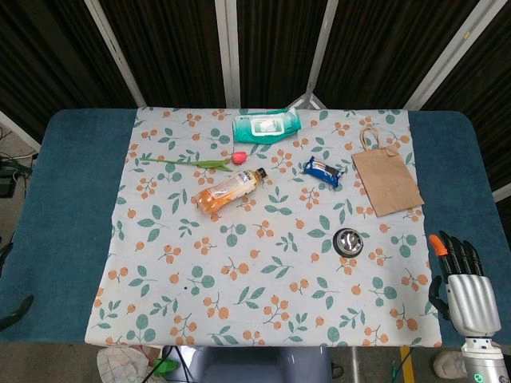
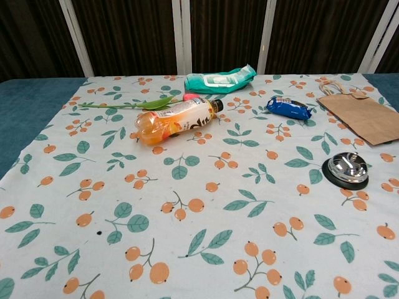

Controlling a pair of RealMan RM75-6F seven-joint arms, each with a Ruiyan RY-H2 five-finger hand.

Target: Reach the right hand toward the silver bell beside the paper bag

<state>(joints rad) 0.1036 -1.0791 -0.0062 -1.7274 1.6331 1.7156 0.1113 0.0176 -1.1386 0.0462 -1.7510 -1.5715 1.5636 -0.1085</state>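
The silver bell (image 1: pixel 349 240) (image 2: pixel 348 169) on its black base sits on the floral cloth, just in front of the brown paper bag (image 1: pixel 385 179) (image 2: pixel 365 116), which lies flat. My right hand (image 1: pixel 461 275) hovers over the blue table at the near right, well to the right of the bell and nearer than it. Its fingers are extended, slightly apart, and hold nothing. The chest view does not show this hand. My left hand's fingertips appear at the left edge of the head view.
An orange juice bottle (image 1: pixel 230 190) (image 2: pixel 174 119) lies on its side mid-cloth. Behind it lie a tulip (image 1: pixel 209 162), a teal wipes pack (image 1: pixel 267 125) (image 2: pixel 219 78) and a blue snack packet (image 1: pixel 325 171) (image 2: pixel 289 108). The cloth (image 1: pixel 263 303) ends short of the blue table edge (image 1: pixel 479 183).
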